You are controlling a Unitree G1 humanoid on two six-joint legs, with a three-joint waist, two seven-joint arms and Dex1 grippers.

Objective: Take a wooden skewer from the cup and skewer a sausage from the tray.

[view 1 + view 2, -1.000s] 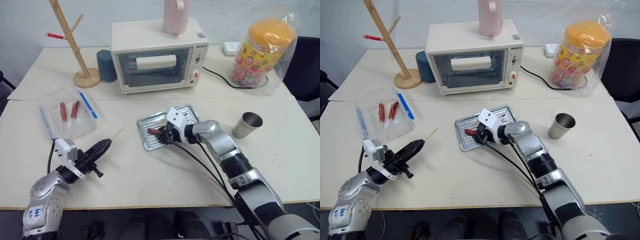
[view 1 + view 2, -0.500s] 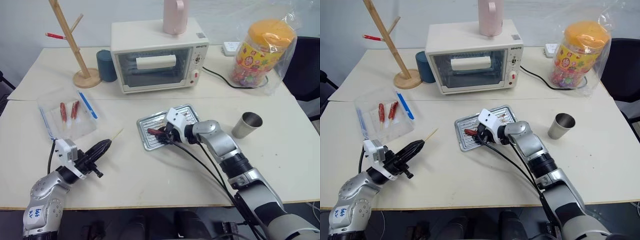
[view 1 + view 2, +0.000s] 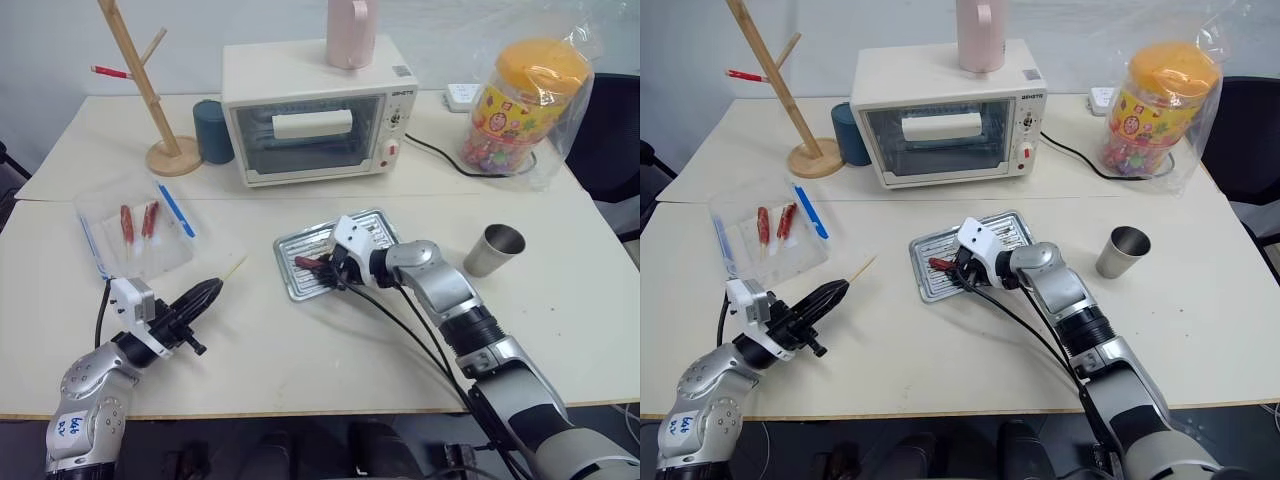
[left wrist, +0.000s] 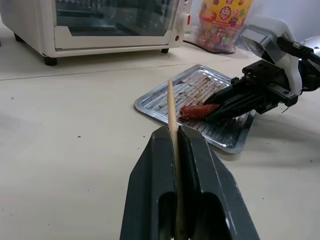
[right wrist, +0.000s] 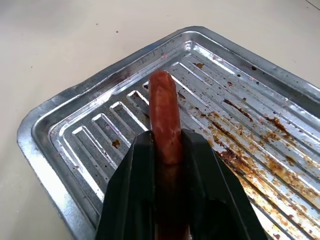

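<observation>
1. A white toaster oven (image 3: pixel 310 110) is standing at the back of the table (image 3: pixel 300 340) with a pink jug (image 3: pixel 352 32) on top of it. A dark blue cup (image 3: pixel 212 130) and a branched wooden stand (image 3: pixel 150 90) are sitting beside it, and a bagged candy jar (image 3: pixel 525 105) is standing to the right.
2. Nothing is lying between my two grippers; bare tabletop is separating them.
3. The tray (image 5: pixel 80 130) is shining silver, with a ridged bottom and brown grease streaks.
4. My right gripper (image 3: pixel 325 268) is squeezing the glossy reddish-brown sausage (image 5: pixel 165 115) between its black fingers, over the tray.
5. My left gripper (image 3: pixel 208 292) is clamping the thin pale skewer (image 4: pixel 171 107), whose point is aiming toward the tray.
6. The steel cup (image 3: pixel 494 250) is standing right of the tray; I cannot tell its contents.
7. A clear plastic pack (image 3: pixel 135 232) is holding two red sausages.
</observation>
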